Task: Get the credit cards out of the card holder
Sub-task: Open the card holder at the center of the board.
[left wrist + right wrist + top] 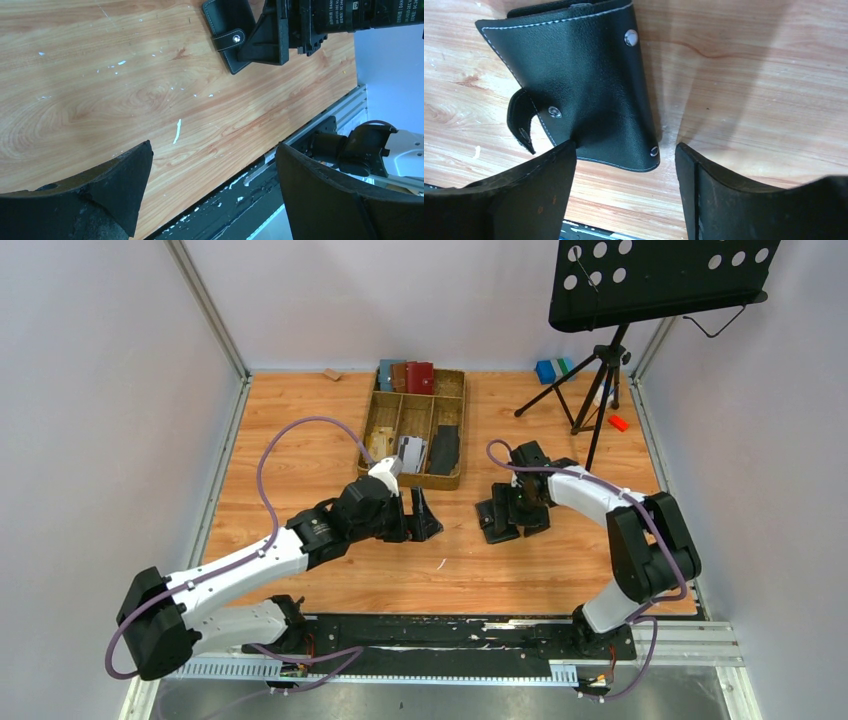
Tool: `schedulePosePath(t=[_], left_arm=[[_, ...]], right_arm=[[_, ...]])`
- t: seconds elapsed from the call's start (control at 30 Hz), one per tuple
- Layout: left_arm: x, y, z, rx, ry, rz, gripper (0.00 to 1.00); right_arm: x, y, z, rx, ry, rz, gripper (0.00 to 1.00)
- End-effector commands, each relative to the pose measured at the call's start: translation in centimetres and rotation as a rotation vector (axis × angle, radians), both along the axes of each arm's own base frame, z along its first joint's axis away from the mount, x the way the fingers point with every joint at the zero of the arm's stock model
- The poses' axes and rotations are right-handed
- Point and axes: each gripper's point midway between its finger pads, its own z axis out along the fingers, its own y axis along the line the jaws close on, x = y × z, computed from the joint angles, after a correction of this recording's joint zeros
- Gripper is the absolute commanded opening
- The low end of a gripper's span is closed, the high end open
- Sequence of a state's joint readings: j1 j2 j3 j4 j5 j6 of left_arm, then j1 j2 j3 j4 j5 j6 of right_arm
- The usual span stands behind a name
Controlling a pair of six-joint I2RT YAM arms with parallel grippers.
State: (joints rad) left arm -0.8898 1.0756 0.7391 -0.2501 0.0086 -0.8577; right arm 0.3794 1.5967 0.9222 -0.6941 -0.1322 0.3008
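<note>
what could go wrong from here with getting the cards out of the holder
1. The card holder lies folded flat on the table, and the open right end effector is at only one edge of it. Closing there may just push or spin it.
2. The left end effector is open and off to the side, so nothing braces the holder if it is tugged.
3. No cards are visible, so a grab now would likely catch only the cover.

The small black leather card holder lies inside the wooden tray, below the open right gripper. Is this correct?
No. The small black leather card holder lies on the wooden table, outside the wooden tray, below the open right gripper. The top external view shows it.
</note>
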Motion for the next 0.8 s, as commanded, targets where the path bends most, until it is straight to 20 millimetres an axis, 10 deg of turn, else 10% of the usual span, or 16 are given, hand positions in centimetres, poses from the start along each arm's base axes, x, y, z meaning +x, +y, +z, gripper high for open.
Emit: schedulePosePath(t=[0.0, 0.3, 0.77], left_arm=[[0.6, -0.2, 0.8, -0.032, -0.019, 0.033, 0.98], [0.7, -0.9, 0.2, -0.06, -0.001, 0.037, 0.98], [0.8, -6.2, -0.2, -0.139, 0.036, -0.08, 1.0]], right_arm=[[1.1, 0.2, -0.5, -0.033, -0.026, 0.01, 0.67], [-0.2, 2.6, 3.8, 0.14, -0.047, 0.065, 0.11], [-3.3, 7.0, 12.1, 0.509, -0.092, 0.12, 0.06]])
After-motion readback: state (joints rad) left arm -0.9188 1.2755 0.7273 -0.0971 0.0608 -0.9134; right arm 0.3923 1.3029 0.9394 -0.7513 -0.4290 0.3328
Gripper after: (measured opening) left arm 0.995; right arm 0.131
